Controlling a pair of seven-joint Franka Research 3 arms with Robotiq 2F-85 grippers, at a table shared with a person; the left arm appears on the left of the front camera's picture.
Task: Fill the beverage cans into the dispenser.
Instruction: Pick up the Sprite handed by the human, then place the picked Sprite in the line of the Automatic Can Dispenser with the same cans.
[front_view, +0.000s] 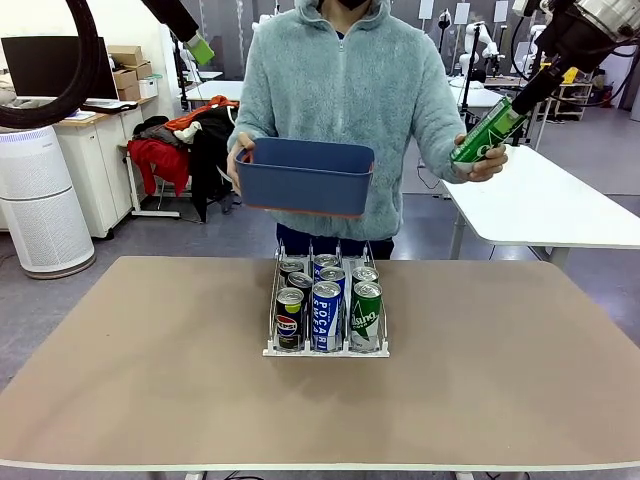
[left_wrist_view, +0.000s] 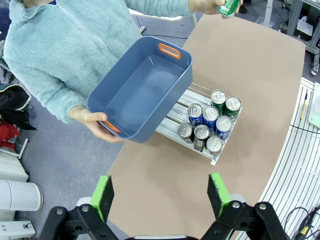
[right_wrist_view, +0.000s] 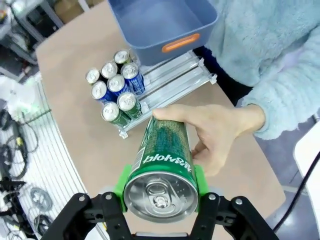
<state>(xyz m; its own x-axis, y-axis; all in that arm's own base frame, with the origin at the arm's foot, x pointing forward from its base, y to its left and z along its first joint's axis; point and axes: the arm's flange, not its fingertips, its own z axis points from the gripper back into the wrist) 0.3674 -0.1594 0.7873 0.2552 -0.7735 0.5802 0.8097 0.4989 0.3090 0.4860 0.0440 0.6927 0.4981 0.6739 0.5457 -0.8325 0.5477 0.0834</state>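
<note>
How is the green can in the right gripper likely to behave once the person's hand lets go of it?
The green can is a smooth, glossy cylinder, so it may slip or twist between the right gripper's pads. Held tilted, with the person's hand also on it, it could swing when released. Laid on its side, it would probably roll.

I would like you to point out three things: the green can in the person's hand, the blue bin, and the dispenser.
green can (right_wrist_view: 165, 150): right wrist view, on its printed side wall.
blue bin (front_view: 305, 178): front view, on its front wall.
dispenser (left_wrist_view: 175, 117): left wrist view, on its bare rails.
</note>
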